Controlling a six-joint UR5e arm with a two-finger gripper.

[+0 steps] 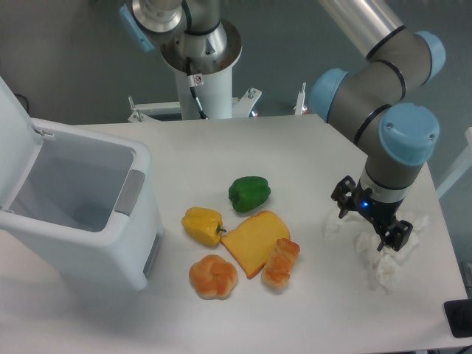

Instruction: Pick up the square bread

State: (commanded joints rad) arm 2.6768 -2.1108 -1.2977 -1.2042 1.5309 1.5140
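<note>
The square bread (281, 263) is a small lumpy orange-brown loaf lying on the white table (295, 155), its left side against the flat toast slice (254, 242). My gripper (371, 247) hangs over the right part of the table, well to the right of the bread. Its black fingers (332, 222) are spread apart with nothing between them.
A round knotted bun (213, 276) lies left of the bread. A yellow pepper (203, 224) and a green pepper (249, 193) lie behind the toast. An open white bin (74, 206) stands at the left. The table's right edge is close to the gripper.
</note>
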